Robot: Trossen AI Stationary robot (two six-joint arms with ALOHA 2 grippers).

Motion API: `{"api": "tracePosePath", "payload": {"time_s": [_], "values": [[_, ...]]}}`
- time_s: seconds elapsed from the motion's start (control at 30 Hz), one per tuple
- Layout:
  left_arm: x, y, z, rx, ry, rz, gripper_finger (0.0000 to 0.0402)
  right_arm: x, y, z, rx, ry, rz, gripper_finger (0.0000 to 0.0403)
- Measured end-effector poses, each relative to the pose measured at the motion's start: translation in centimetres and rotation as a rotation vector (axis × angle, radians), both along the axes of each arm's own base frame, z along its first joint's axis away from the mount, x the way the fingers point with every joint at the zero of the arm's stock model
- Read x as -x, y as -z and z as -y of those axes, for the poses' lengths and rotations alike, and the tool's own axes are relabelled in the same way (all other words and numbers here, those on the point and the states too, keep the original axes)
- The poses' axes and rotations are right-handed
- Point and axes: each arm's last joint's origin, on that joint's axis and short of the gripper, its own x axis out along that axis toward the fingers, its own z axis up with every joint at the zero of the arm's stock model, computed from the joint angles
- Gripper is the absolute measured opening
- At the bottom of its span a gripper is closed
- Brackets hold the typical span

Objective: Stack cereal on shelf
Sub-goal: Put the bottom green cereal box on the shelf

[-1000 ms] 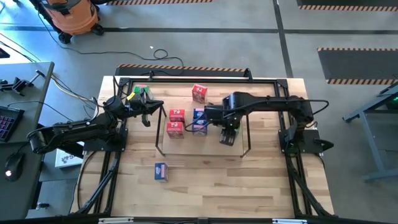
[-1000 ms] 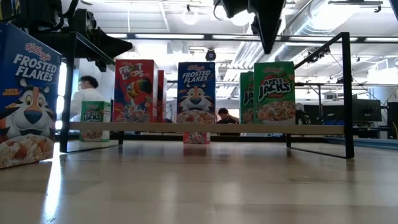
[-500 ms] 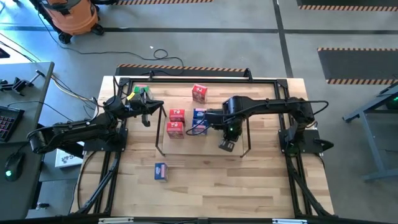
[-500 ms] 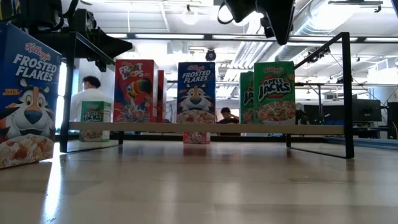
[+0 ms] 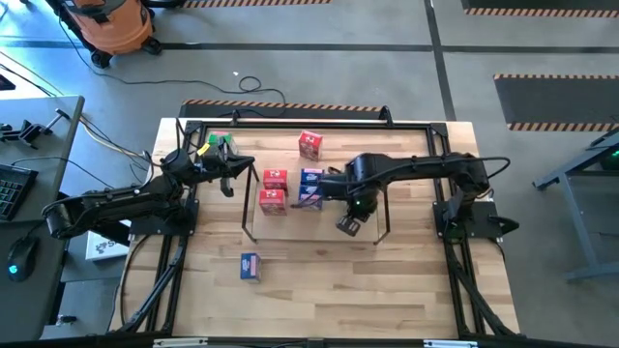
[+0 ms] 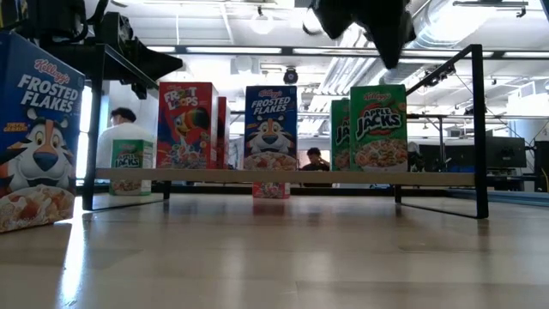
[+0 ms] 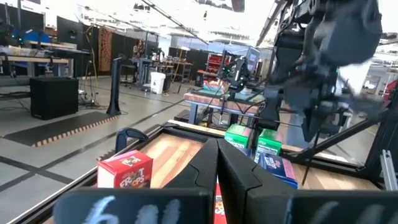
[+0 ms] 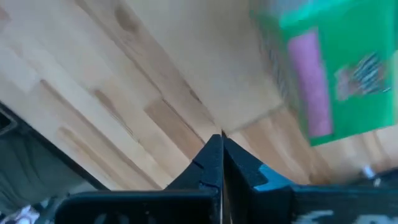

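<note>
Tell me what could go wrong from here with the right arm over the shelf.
1. The right end effector hangs shut and empty just above the green boxes on the shelf; a swing could topple them.
2. The boxes stand close along the shelf, so one falling may knock the Frosted Flakes box over too.
3. The loose blue box lies far off near the table's front, a long reach.

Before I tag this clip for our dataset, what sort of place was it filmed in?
Most likely a robotics lab or industrial workshop. Bare concrete floor with hazard-striped mats surrounds the wooden table, an orange shop vacuum stands nearby, and exposed ceiling ducts run above workbenches where a person sits.
</note>
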Motion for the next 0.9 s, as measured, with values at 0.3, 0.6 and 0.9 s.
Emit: {"api": "tracePosePath", "payload": {"time_s": [0.3,0.6,0.9], "values": [[0.0,0.0,0.0,0.000,0.000,0.000,0.0000,1.9,4.9,-1.3,0.029,0.069,-0.229,0.0000],[0.0,0.0,0.0,-0.001,0.000,0.002,0.0000,1.9,4.8,-0.2,0.232,0.109,-0.206,0.0000],[0.0,0.0,0.0,-0.001,-0.001,0.002,0.0000,1.6,4.8,0.3,0.286,0.114,-0.170,0.0000]]}}
